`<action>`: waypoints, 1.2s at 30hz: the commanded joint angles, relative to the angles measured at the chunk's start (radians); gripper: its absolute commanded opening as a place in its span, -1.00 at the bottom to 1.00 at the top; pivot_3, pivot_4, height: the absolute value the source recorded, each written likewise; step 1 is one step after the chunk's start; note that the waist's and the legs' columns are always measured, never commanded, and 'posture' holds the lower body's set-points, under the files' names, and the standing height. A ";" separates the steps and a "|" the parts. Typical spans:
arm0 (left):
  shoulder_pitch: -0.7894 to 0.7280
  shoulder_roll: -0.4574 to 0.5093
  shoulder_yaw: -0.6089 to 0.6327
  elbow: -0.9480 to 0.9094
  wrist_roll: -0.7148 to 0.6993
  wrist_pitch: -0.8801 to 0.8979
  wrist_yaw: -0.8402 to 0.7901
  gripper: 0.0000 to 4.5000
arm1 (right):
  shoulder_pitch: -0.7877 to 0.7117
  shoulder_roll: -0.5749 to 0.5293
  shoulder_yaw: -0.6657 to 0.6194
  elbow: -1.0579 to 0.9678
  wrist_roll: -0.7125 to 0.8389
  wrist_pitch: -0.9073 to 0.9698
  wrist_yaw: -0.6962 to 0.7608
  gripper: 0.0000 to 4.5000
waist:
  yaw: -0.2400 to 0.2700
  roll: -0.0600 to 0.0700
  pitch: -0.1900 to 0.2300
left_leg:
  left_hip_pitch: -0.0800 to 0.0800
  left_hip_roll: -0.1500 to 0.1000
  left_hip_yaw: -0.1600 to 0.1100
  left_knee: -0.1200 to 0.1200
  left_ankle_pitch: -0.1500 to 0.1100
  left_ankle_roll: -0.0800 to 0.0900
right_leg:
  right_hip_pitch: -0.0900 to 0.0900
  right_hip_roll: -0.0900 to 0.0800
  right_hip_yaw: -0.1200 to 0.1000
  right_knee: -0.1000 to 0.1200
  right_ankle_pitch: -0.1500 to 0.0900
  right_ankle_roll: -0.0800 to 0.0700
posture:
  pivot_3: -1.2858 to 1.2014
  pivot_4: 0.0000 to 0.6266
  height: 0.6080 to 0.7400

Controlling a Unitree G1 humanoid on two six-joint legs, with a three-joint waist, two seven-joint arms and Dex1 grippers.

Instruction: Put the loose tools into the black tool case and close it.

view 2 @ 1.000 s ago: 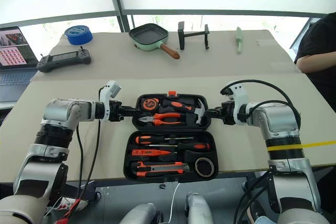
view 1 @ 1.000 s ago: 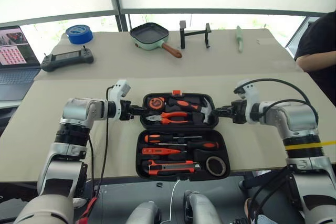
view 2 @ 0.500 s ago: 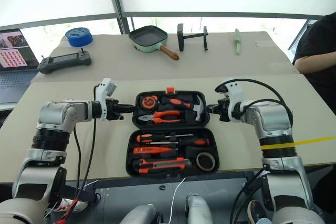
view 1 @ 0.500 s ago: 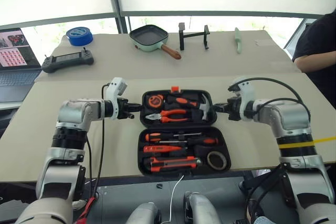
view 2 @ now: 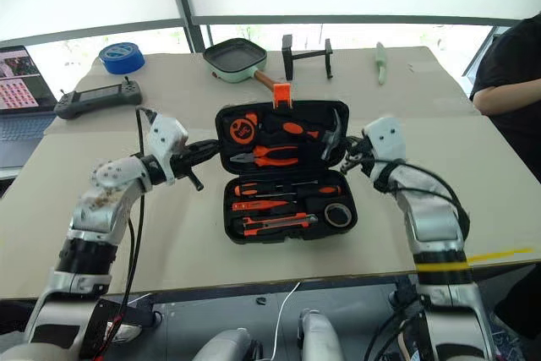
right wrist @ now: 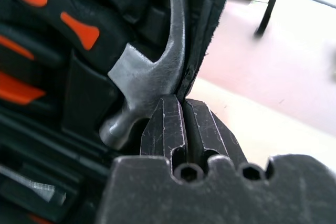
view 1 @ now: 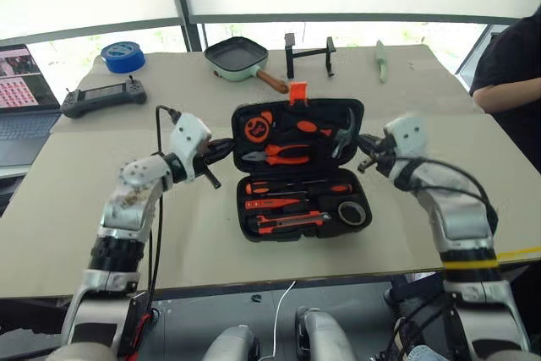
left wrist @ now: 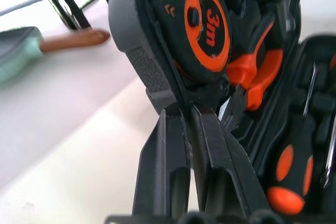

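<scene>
The black tool case (view 1: pixel 321 104) lies open mid-table, its far half tilted up nearly upright with the orange latch (view 1: pixel 297 90) on top. My left gripper (view 1: pixel 226 146) is shut on that half's left rim, pinching it beside the orange tape measure (left wrist: pixel 207 27). At the right rim, next to the hammer head (right wrist: pixel 152 80), my right gripper (view 1: pixel 362 148) is shut too. In the flat near half lie two screwdrivers (view 1: pixel 296 188), a slim tester pen (view 1: pixel 275 203), a utility knife (view 1: pixel 283 224) and a small tape roll (view 1: pixel 352 212).
Along the far side of the table sit a blue tape roll (view 1: pixel 122 55), a black controller (view 1: pixel 103 95), a green pan (view 1: pixel 238 58), a black stand (view 1: pixel 308 52) and a green tool (view 1: pixel 382 61). A laptop (view 1: pixel 21 82) is at far left, a person's sleeve (view 1: pixel 507 65) at right.
Both grippers have closed on the far half's side rims and risen, rolling their wrists. That half has swung up from flat to nearly upright. The camera has shifted too.
</scene>
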 commanded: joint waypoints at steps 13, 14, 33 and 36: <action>0.407 0.082 0.171 -0.410 -0.090 0.127 0.113 0.36 | 0.587 -0.186 -0.209 -0.388 0.112 -0.264 0.179 0.32 | 0.008 0.001 0.000 | 0.008 0.003 0.000 -0.007 0.000 0.000 | 0.011 0.004 0.002 -0.008 0.000 0.000 | 0.03 -0.52 1.00; 0.442 0.132 0.196 -0.422 -0.136 0.189 0.055 0.51 | 0.654 -0.227 -0.236 -0.429 0.169 -0.208 0.244 0.47 | 0.010 0.001 0.000 | 0.013 0.004 0.000 -0.008 -0.001 0.001 | 0.016 0.004 0.001 -0.008 -0.001 0.000 | 0.03 -0.52 1.00; -0.372 0.006 -0.190 0.691 0.196 -0.365 -0.181 -0.78 | 0.519 -0.411 0.060 -0.456 0.217 0.007 0.564 -1.00 | 0.032 -0.006 0.000 | 0.022 0.002 0.000 -0.012 -0.004 0.005 | 0.027 0.002 -0.003 -0.015 -0.004 0.004 | 0.03 -0.52 1.00; -0.407 -0.033 -0.219 0.763 0.217 -0.448 -0.222 -0.97 | 0.447 -0.393 0.120 -0.417 0.172 0.009 0.561 -1.00 | 0.023 -0.006 0.000 | 0.016 0.002 0.000 -0.007 -0.004 0.006 | 0.023 0.001 -0.003 -0.016 -0.003 0.005 | 0.03 -0.52 1.00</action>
